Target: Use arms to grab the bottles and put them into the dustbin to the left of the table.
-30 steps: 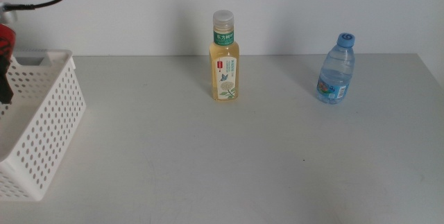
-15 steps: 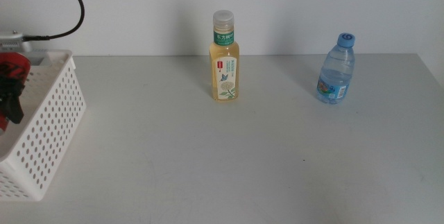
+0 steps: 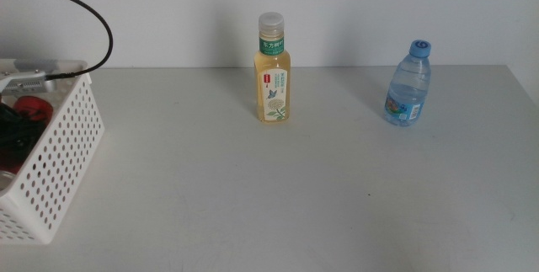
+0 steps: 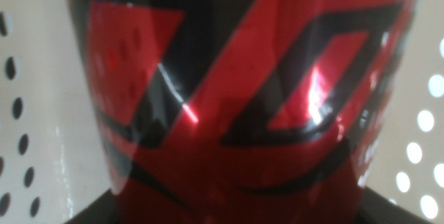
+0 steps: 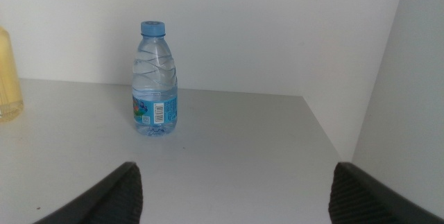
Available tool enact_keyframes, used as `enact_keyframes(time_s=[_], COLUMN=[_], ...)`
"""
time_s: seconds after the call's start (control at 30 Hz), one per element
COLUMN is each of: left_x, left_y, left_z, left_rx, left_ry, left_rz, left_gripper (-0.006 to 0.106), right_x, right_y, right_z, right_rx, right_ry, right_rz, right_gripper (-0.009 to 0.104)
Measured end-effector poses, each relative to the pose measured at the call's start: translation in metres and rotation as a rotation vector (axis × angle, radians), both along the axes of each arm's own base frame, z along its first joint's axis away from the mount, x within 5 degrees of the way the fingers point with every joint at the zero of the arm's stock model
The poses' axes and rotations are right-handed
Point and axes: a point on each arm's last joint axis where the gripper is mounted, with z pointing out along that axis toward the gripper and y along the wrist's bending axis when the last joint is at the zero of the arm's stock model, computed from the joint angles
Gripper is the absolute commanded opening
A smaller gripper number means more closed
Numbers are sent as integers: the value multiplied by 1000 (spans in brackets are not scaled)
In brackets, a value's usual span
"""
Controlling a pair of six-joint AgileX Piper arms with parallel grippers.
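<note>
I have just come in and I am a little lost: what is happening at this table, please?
The left gripper is down inside the white dustbin with the red cola can between its jaws. The tea bottle and the water bottle stand upright on the table. The right gripper waits open, facing the water bottle.

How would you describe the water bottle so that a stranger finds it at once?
On the grey-white table, look to the far right side. The water bottle stands upright there, apart from the tea bottle at the middle. It is shorter, clear, with a blue cap.
</note>
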Motion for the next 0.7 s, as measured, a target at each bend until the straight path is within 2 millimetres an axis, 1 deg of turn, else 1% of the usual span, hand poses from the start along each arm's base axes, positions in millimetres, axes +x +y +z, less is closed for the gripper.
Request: enact_keyframes(time_s=[0.07,0.1,0.13,0.23,0.37,0.5,0.6,0.7], left_x=[0,1,1,1,1,5,6,2], left_y=[0,0,0,0,0,1,-2,-14], left_z=[-1,-1,-1,0,3,16,36,65], left_rx=[-2,-2,-1,1,-7,-5,17,54], left_ry=[1,0,-1,-7,11,-1,-53,-114], left_rz=[1,1,1,1,25,56,71,61], left_gripper=[39,68,80,94,94,94,94,94], right_x=[0,0,0,0,0,0,0,0], right_y=[0,0,0,0,0,0,0,0], right_z=[0,0,0,0,0,0,0,0], right_rx=[0,0,0,0,0,0,0,0], right_ry=[0,0,0,0,0,0,0,0], right_rz=[0,0,0,0,0,0,0,0], right_gripper=[94,94,94,94,94,94,94,94])
